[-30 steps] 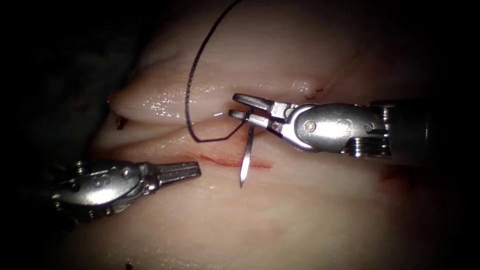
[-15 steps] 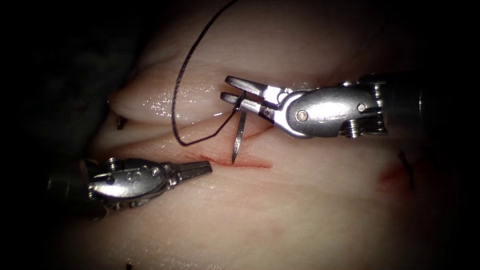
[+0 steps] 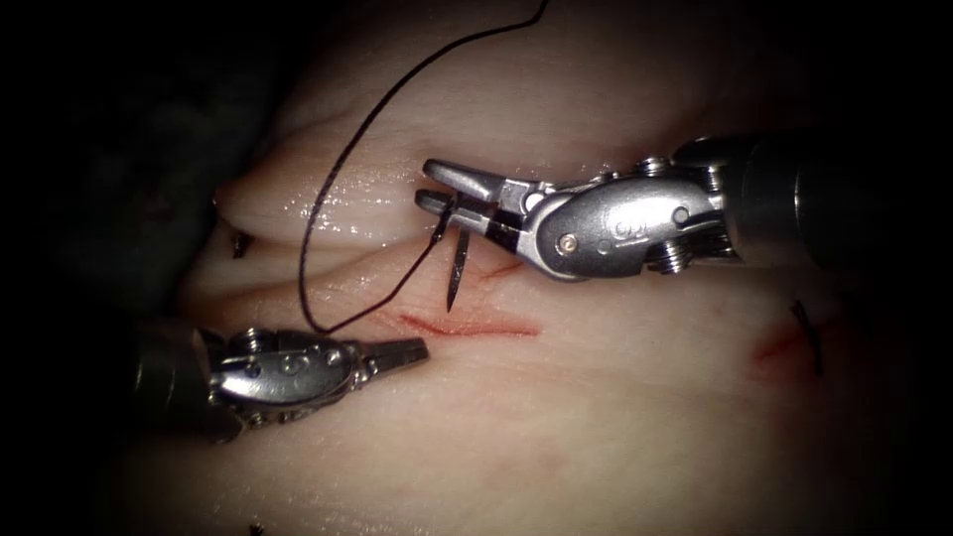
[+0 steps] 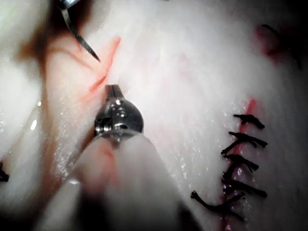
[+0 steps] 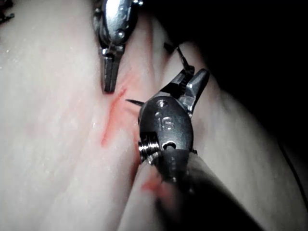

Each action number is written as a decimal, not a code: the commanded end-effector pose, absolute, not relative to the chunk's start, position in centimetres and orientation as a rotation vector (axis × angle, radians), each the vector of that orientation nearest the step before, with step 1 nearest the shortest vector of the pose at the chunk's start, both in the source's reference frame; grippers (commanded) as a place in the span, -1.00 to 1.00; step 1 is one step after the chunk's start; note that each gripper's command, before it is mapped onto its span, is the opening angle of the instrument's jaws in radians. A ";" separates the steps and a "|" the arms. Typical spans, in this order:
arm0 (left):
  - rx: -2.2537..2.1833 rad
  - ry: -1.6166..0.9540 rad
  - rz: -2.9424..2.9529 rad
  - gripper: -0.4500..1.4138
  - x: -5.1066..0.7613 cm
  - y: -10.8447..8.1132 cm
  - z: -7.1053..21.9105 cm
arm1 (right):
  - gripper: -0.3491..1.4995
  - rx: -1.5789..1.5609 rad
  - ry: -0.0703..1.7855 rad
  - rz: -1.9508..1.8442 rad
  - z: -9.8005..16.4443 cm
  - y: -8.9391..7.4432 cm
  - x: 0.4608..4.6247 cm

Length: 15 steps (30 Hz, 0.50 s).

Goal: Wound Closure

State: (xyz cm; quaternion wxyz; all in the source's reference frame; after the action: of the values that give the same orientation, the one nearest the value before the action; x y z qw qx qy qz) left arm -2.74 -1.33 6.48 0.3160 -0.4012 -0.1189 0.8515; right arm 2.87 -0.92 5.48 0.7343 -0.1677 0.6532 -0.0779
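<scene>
My right tool (image 3: 423, 183) comes in from the right above the cut (image 3: 467, 326), jaws parted, with the curved needle (image 3: 458, 260) at the lower jaw near its thread end. The needle hangs downward, free of the tissue (image 3: 556, 437), its tip just above the cut's upper edge. The dark thread (image 3: 328, 208) runs from the needle's tail, loops down to the left of the cut, then climbs to the top of the view. At the cut's left end lies my left tool (image 3: 421, 348), shut and holding nothing. The left wrist view shows the needle (image 4: 79, 36) over the cut (image 4: 103, 67).
A glistening tissue fold (image 3: 298, 203) lies behind the cut. Short cut thread ends sit at the left (image 3: 238, 241) and beside a red mark at the right (image 3: 809, 337). The left wrist view shows a row of several dark stitches (image 4: 240, 159) on another cut.
My right tool has carried the needle up and to the left, lifting its tip from below the cut to just above it. The thread loop swung left. My left tool moved right.
</scene>
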 end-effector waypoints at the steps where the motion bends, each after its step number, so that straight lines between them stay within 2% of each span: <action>1: -1.051 -0.321 2.240 -0.80 -2.79 -1.4 6.5 | -1.00 -0.379 1.435 -0.184 5.6 -0.9 2.97; 15: -1.058 -0.345 2.236 -0.73 -2.78 -1.4 6.5 | -1.00 -0.449 1.390 -0.247 5.8 -1.0 2.96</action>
State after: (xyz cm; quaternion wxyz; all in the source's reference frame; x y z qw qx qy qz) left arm -2.74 -1.39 6.44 0.3164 -0.4019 -0.1310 0.8493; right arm 2.88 -0.98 5.72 0.7392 -0.2055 0.6314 -0.1125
